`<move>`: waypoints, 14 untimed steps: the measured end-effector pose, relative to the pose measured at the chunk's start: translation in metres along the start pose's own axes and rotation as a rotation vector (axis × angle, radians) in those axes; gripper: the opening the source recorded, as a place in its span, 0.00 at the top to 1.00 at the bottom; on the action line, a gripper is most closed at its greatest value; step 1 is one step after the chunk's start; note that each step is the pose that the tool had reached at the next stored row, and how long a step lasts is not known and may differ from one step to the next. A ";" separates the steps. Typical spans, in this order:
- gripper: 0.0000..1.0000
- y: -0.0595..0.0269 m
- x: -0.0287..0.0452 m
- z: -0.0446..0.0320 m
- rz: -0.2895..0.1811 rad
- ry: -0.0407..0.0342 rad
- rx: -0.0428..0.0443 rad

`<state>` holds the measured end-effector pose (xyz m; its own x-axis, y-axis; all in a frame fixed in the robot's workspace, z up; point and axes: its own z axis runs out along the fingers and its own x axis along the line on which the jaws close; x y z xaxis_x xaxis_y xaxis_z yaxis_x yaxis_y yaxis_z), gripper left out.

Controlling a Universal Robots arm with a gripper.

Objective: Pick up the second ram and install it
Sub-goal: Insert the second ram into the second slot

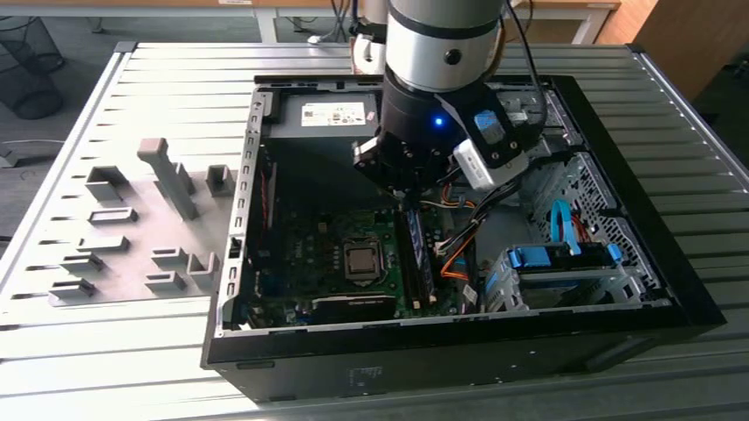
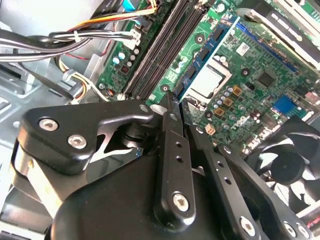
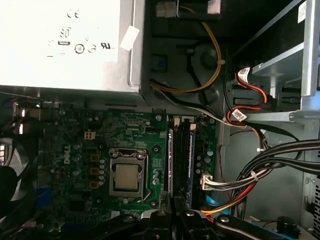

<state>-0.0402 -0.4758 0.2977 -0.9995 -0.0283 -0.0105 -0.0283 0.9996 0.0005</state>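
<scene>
The gripper's (image 2: 170,101) black linkages crowd the foreground of the second wrist view, its jaws drawn together over the memory slots; they pinch the second ram. In the first wrist view the second ram (image 3: 176,159) stands edge-on as a dark strip above the slots, in line with the jaws and just beside the processor socket (image 3: 127,176). In the exterior view the arm reaches down into the open computer case (image 1: 655,263) on the table (image 1: 140,351), where grey holder blocks (image 1: 164,184) stand.

Robot arm (image 1: 439,79) over open computer case (image 1: 690,298), grey holder blocks (image 1: 140,228) beside it
</scene>
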 end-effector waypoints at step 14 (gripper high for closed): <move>0.86 -0.0046 -0.0016 0.0228 0.014 0.0000 0.0003</move>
<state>-0.0382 -0.4803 0.2750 -0.9998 -0.0142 -0.0105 -0.0143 0.9999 0.0004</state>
